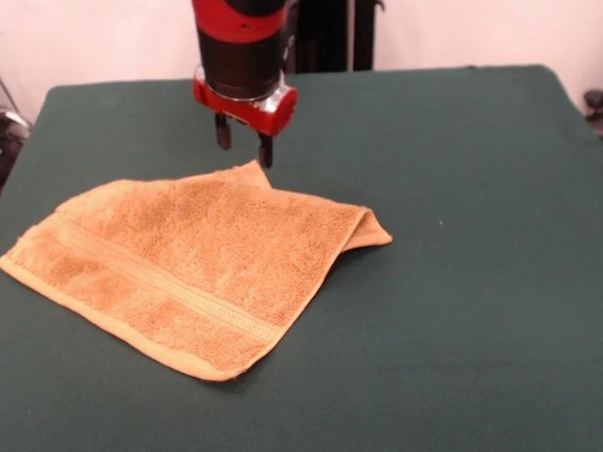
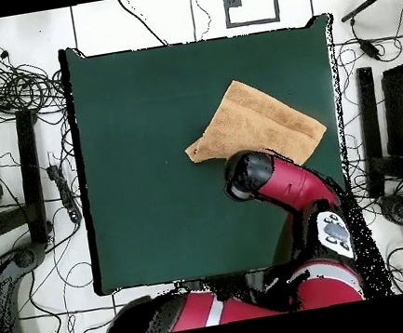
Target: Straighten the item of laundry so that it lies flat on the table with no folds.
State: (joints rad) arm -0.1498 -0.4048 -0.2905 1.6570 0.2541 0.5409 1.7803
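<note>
Gripper fingers hang apart and empty, two dark tips pointing down just over the far edge of the towel, right above a small peak of cloth that stands up from that edge. Nothing is pinched between them; the tips sit close to the fabric, and I cannot tell whether the right one brushes it. The red and black arm comes down from above in the front view, and in the overhead view its wrist covers the towel's robot-side edge.

In the front view the orange-tan towel lies on the left half of the green table, turned so a corner points toward the near side, with one woven band running along its near-left edge. It is not flat: the right corner is doubled, a second layer showing beneath the top one, and the outline looks more like a folded wedge than a square, so part of the cloth is probably tucked under.

The gripper's spot over the raised peak likely suits a pinch there, since that lifted cloth offers the easiest purchase on the layer to be drawn out. Much of the straightening seems left to do. Open table on the right gives room to unfold.
</note>
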